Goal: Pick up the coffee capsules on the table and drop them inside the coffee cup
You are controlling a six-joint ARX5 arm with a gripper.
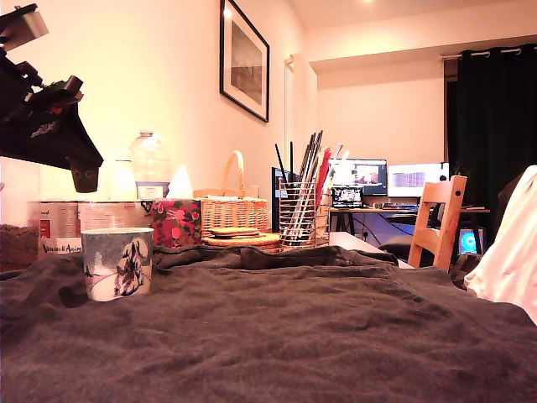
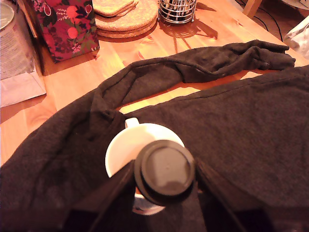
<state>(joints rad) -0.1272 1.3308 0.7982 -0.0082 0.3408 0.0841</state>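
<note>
- The black gripper (image 2: 164, 180) has its fingers (image 2: 113, 193) clamped on the dark grey round-lidded coffee capsule (image 2: 164, 172).
- The capsule hangs right above the open pale blue-white mug (image 2: 126, 145), which sits on the wrinkled dark cloth-covered table (image 2: 251, 140).

This is a lived-in home, a living room that doubles as a study. A framed picture (image 1: 244, 59) hangs on the pale wall, and a wicker basket (image 1: 233, 211), cork trivets (image 2: 126, 17) and a red floral container (image 1: 176, 222) sit on a wooden tabletop (image 2: 72, 77). Beyond, a desk (image 1: 403, 210) carries lit monitors (image 1: 417, 179), with a wooden chair (image 1: 440, 222) and dark curtains (image 1: 495, 117) nearby.
</note>
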